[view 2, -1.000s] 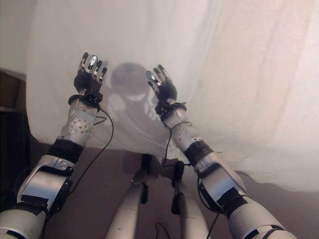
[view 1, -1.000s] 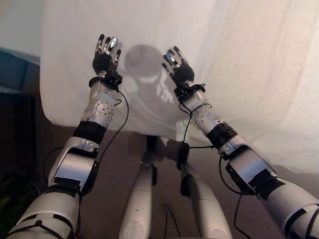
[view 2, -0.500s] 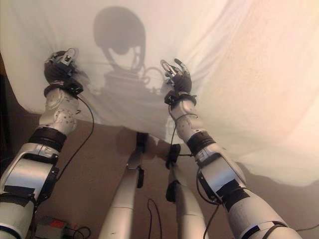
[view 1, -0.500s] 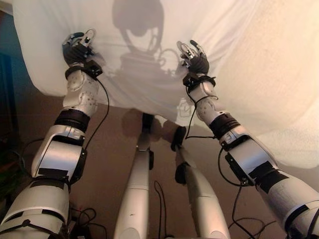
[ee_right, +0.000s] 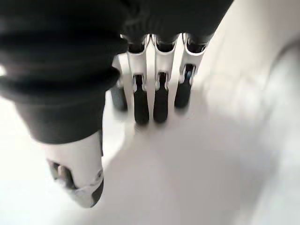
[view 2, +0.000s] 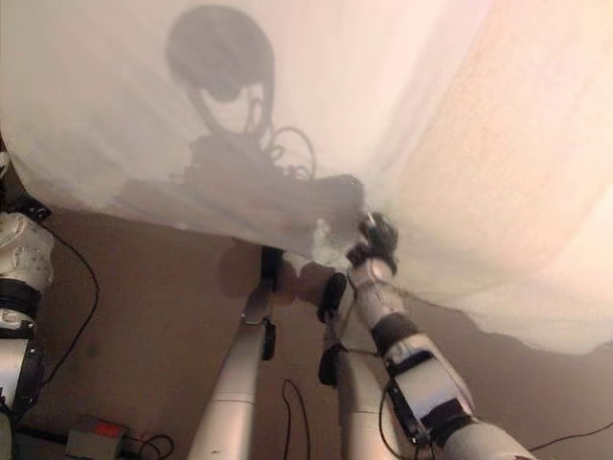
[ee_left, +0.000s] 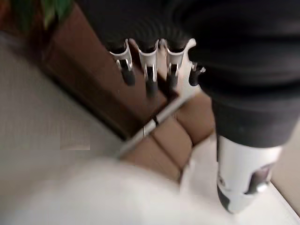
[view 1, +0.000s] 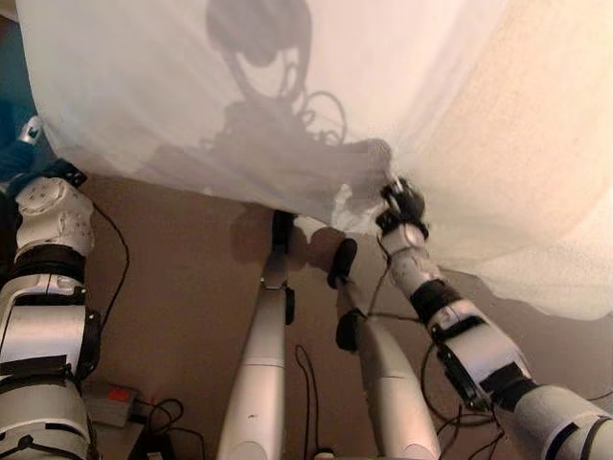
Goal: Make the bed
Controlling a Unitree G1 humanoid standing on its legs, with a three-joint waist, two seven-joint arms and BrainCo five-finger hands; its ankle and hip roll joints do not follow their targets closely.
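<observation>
A white sheet [view 1: 287,86] hangs over the bed's side and covers the upper part of both eye views, ending in a wavy lower hem. My right hand [view 1: 402,203] is at that hem near the middle, its dark back towards me. In its wrist view the fingers [ee_right: 159,93] reach out straight against the white cloth [ee_right: 211,164], thumb held apart, and grip nothing. My left hand [view 1: 31,132] is far out at the left, beside the sheet's left edge. Its fingers [ee_left: 149,70] hang relaxed with nothing between them, and white cloth [ee_left: 93,197] lies below them.
Brown floor [view 1: 182,278] runs under the hem. A small grey box with a red patch [view 1: 113,402] lies on it at the lower left. Brown wooden panels [ee_left: 173,136] show past the left hand's fingers. A dark blue surface [view 1: 10,105] is at the far left.
Both hands have come down off the sheet's top. The left swung out past the left edge; the right dropped to the lower hem. The camera has shifted too.
</observation>
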